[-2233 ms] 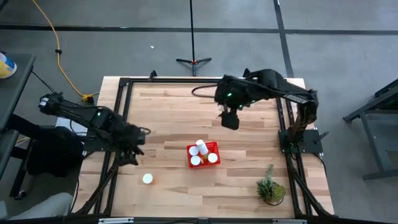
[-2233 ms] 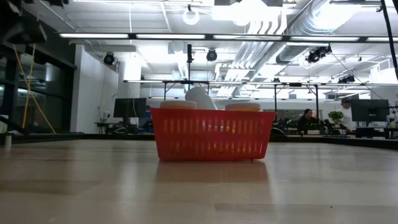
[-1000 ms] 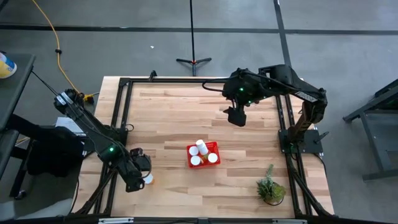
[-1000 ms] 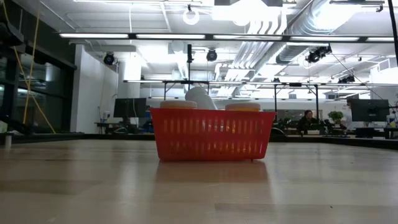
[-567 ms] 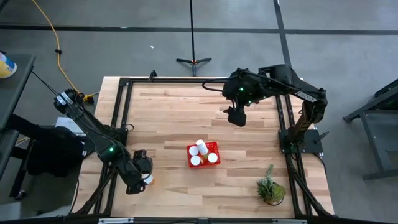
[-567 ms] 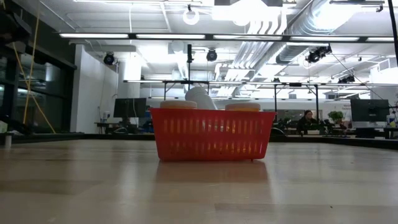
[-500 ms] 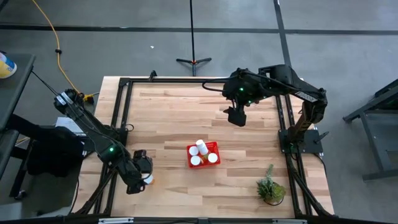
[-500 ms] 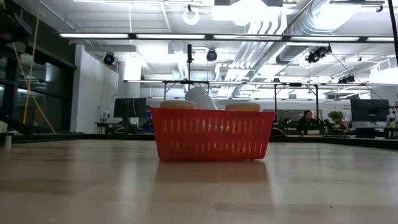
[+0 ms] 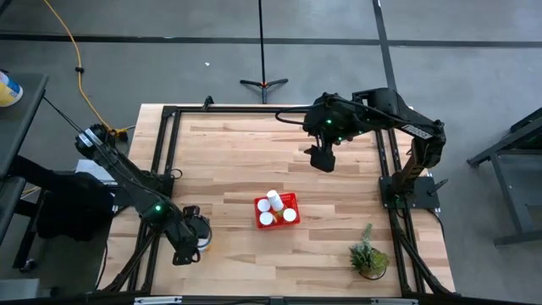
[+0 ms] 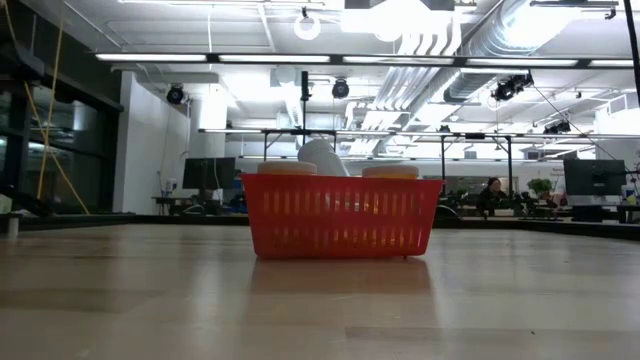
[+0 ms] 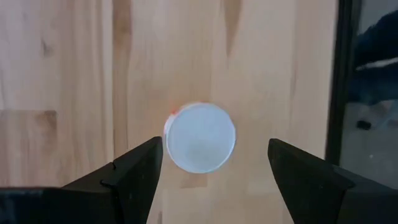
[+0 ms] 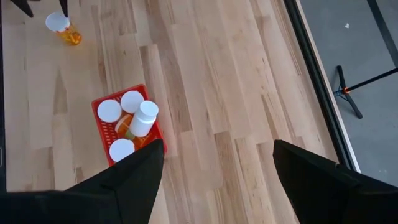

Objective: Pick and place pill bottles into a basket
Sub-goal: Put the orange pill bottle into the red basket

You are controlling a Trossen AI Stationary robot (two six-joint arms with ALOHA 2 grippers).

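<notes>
The red mesh basket (image 9: 277, 210) stands at the table's middle and holds several white-capped pill bottles (image 12: 132, 102). One of them lies tilted on top of the others (image 12: 142, 119). The basket also shows in the low view (image 10: 340, 215). One lone pill bottle (image 11: 199, 137) stands upright on the wood near the table's left near corner. It also shows in the right wrist view (image 12: 62, 26). My left gripper (image 9: 195, 235) hangs above it, pointing down and open, with one finger on either side of the white cap, apart from it. My right gripper (image 9: 320, 159) is open and empty above the far right of the table.
A small green potted plant (image 9: 368, 254) stands near the table's right near corner. A black frame rail (image 11: 344, 81) runs along the table's left edge, close to the lone bottle. Bare wood lies between the lone bottle and the basket.
My left gripper has shifted a little toward the table's right and near edge, coming over the lone bottle so that it covers most of the cap in the high view. The bottle and basket have stayed put.
</notes>
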